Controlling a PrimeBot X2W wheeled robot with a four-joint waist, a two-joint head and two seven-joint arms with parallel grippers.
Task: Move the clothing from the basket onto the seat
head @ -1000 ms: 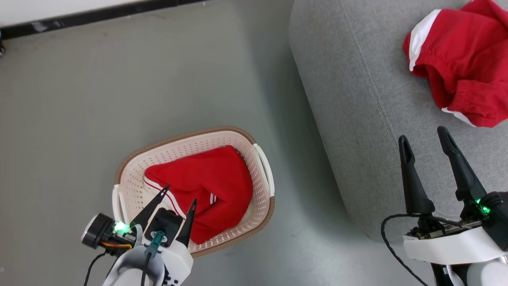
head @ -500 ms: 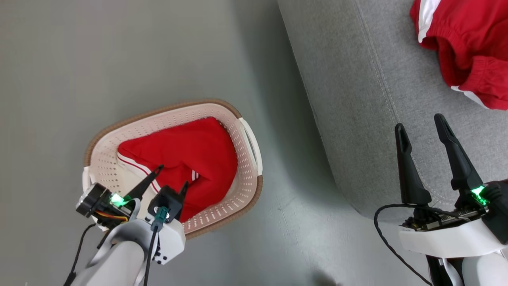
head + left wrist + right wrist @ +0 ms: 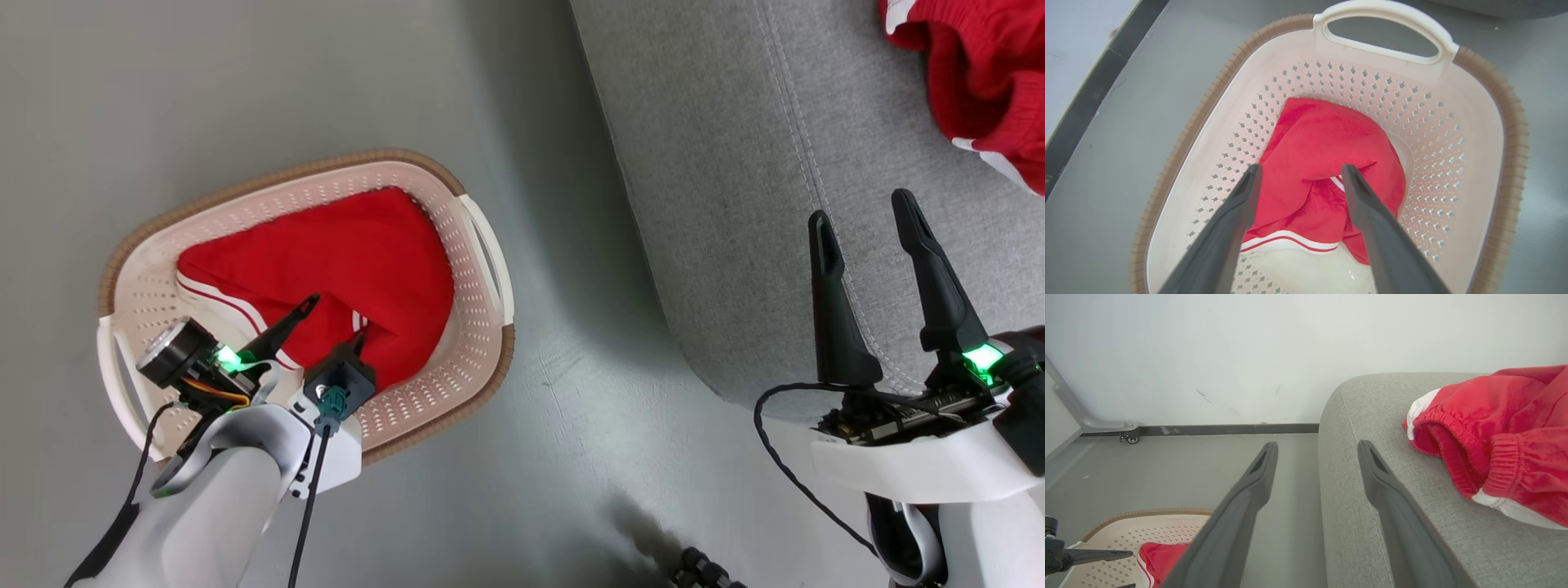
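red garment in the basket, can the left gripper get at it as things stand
Probably yes: the left gripper hangs open just above the red garment, the basket is open-topped and nothing covers it.

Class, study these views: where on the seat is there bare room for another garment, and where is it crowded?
Free: the broad grey stretch of the seat between its rounded floor-side edge and the red waistband garment lying on it. Crowded: the basket, whose bottom the other red garment mostly covers, with the open left gripper poised over it.
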